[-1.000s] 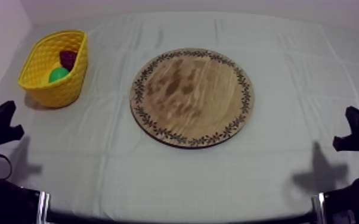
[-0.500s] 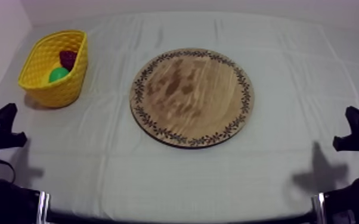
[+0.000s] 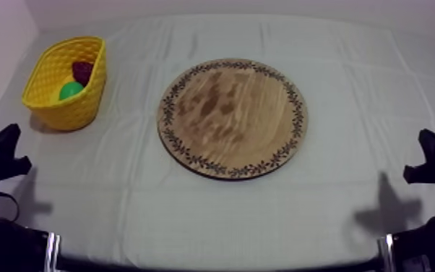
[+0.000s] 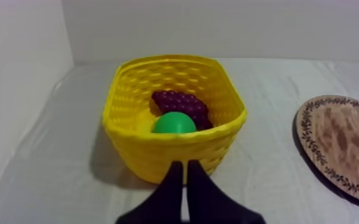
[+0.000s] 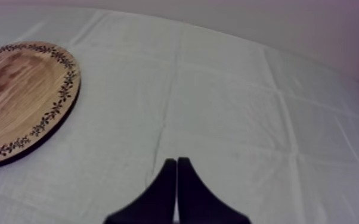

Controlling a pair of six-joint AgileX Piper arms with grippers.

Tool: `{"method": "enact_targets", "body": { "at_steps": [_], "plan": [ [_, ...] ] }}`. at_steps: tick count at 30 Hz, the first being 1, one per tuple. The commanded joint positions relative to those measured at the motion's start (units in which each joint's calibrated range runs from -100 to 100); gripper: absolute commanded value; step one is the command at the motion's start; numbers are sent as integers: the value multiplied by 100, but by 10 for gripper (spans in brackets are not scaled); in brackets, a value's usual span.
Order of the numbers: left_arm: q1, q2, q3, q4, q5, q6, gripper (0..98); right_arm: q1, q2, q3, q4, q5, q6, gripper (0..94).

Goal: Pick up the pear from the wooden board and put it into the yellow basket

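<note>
Pear (image 4: 173, 123) lies inside the yellow basket (image 4: 176, 156), beside a bunch of grapes (image 4: 179, 102), well apart from the wooden board (image 3: 231, 116). Left gripper (image 4: 184, 166) and right gripper (image 5: 176, 161) are both clenched on nothing.

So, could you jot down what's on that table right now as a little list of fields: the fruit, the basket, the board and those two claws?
wooden board: middle of the table, nothing on it
yellow basket: at the robot's left side, apart from the board
pear: green, inside the basket
grapes: dark purple, in the basket just behind the pear
left claw: shut on nothing, pointing at the basket
right claw: shut on nothing, over bare cloth beside the board
task: looks done, pear in basket
</note>
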Motion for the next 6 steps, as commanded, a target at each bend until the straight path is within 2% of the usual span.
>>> {"method": "enact_targets", "body": {
  "at_steps": [1, 6],
  "plan": [
    [1, 0, 3, 4, -4, 27, 1, -3, 1, 5, 0, 4, 1, 5],
    [1, 0, -17, 7, 88, -31, 1, -3, 1, 5, 0, 4, 1, 5]
  ]
}}
